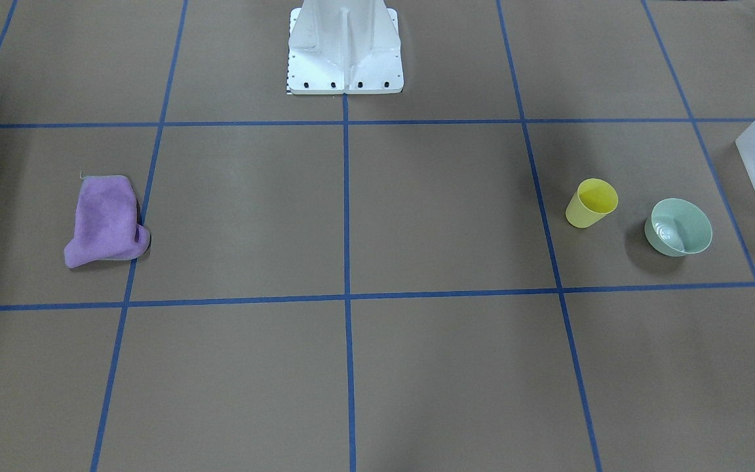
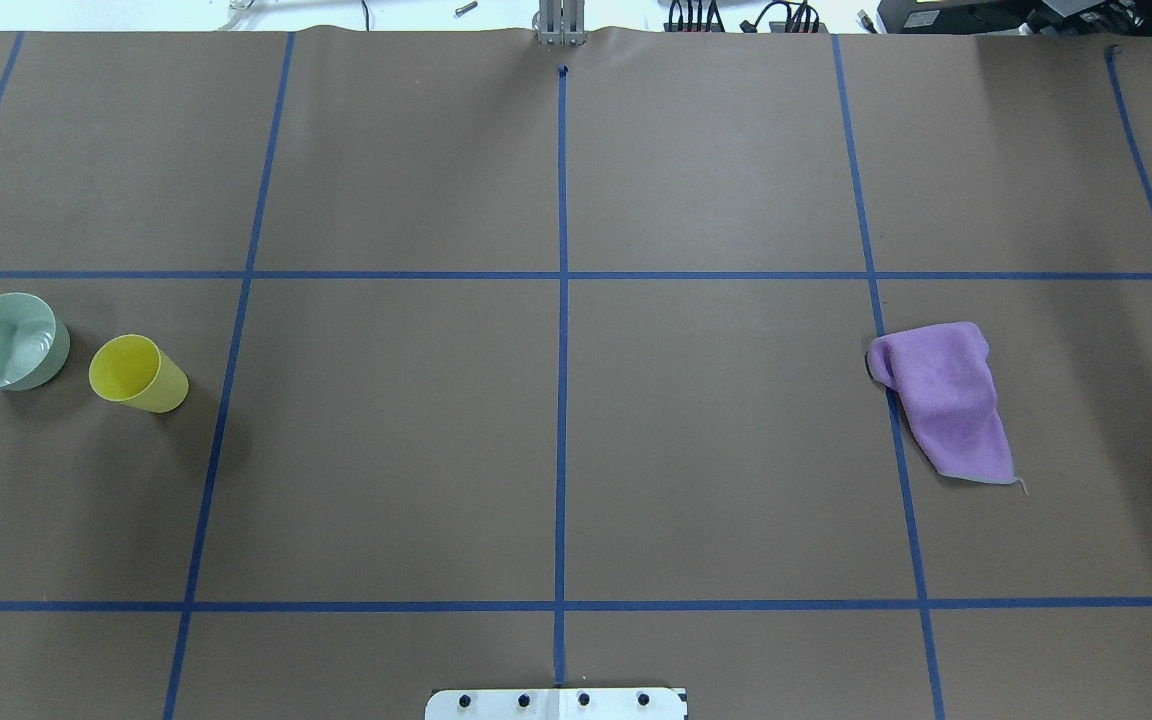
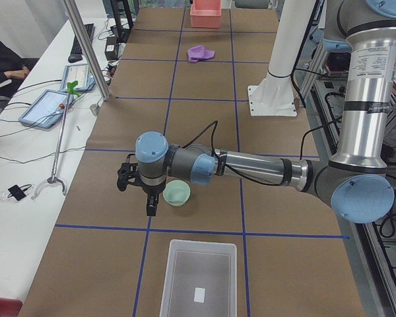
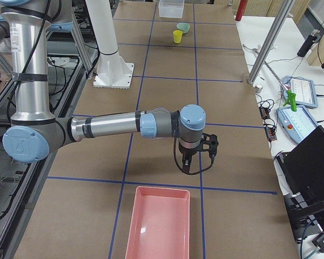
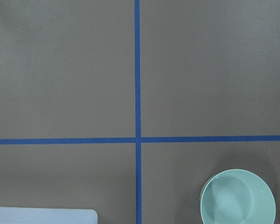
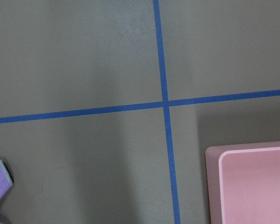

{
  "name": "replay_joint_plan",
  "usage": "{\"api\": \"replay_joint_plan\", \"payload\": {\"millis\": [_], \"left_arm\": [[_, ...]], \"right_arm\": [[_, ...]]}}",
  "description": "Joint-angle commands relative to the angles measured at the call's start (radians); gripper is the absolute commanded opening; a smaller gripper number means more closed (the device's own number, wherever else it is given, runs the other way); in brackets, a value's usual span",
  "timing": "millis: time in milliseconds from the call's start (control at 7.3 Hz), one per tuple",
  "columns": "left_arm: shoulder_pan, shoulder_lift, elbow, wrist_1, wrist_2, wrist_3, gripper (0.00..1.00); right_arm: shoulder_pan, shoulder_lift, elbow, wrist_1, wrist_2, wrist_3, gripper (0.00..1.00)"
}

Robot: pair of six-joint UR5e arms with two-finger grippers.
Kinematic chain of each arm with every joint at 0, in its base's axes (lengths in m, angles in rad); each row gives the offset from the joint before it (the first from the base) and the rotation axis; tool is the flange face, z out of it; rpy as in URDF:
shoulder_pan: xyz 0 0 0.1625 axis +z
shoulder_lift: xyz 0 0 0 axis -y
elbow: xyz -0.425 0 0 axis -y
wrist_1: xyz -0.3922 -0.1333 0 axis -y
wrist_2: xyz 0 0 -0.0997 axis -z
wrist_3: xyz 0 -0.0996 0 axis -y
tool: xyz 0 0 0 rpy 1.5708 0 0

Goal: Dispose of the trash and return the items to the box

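Desk point(image 2: 386, 450): a long flat surface covered in brown paper, divided into rectangles by blue tape lines point(image 2: 562, 400).
Base point(image 1: 345, 52): a white metal pedestal bolted at the middle of the desk's robot-side edge.
Left arm point(image 3: 251, 168): a silver and blue jointed arm reaching out level over the desk's left end, its wrist turned downward.
Right arm point(image 4: 108, 127): a matching silver and blue arm reaching out level over the desk's right end, its wrist also turned downward.
Bin point(image 3: 178, 271): a frosted translucent white plastic rectangular box with straight walls, standing at the far left end of the desk, its mouth facing up.
Tray point(image 4: 162, 221): a pink plastic rectangular container at the far right end of the desk.
Cloth point(image 2: 946, 400): a crumpled purple fabric rag lying on the robot's right half of the desk, one edge across a tape line.
Left tool point(image 3: 150, 210): black, pointing down above the desk, just beside the bowl. How far it is open cannot be told, and nothing is seen in it.
Right tool point(image 4: 187, 168): black, pointing down above the desk, near the tray's short end. Its opening cannot be told either.
Bowl point(image 2: 8, 340): a glossy pale mint-green round dish, upright on the desk between the cup and the bin, outside the bin.
Cup point(image 2: 136, 373): a small yellow plastic tumbler, upright on the desk, just beside the bowl and not touching it.
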Motion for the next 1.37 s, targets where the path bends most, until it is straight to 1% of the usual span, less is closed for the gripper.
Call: {"api": "replay_joint_plan", "payload": {"millis": [0,137,274,411,685,1096,1233], "left_arm": [[0.051,0.005,0.126,-0.264,0.001,-0.223,0.99],[0.097,0.006,0.215,-0.425,0.003,-0.310,0.99],[0.158,0.006,0.251,-0.515,0.004,-0.407,0.99],[0.219,0.006,0.251,-0.550,0.004,-0.484,0.99],[0.324,0.022,0.257,-0.571,0.004,-0.511,0.99],[0.376,0.023,0.289,-0.569,0.004,-0.501,0.97],[0.390,0.023,0.291,-0.568,0.004,-0.509,0.73]], "right_arm": [[-0.001,0.003,0.008,0.002,0.053,0.011,1.00],[-0.001,0.004,0.017,0.000,0.072,0.011,1.00],[-0.001,0.007,0.030,0.000,0.076,0.011,1.00],[-0.004,0.007,0.034,0.002,0.076,0.011,1.00],[-0.010,0.010,0.037,0.002,0.078,0.013,1.00],[-0.028,0.013,0.050,0.000,0.101,0.022,1.00],[-0.042,0.013,0.062,0.000,0.101,0.048,1.00]]}}
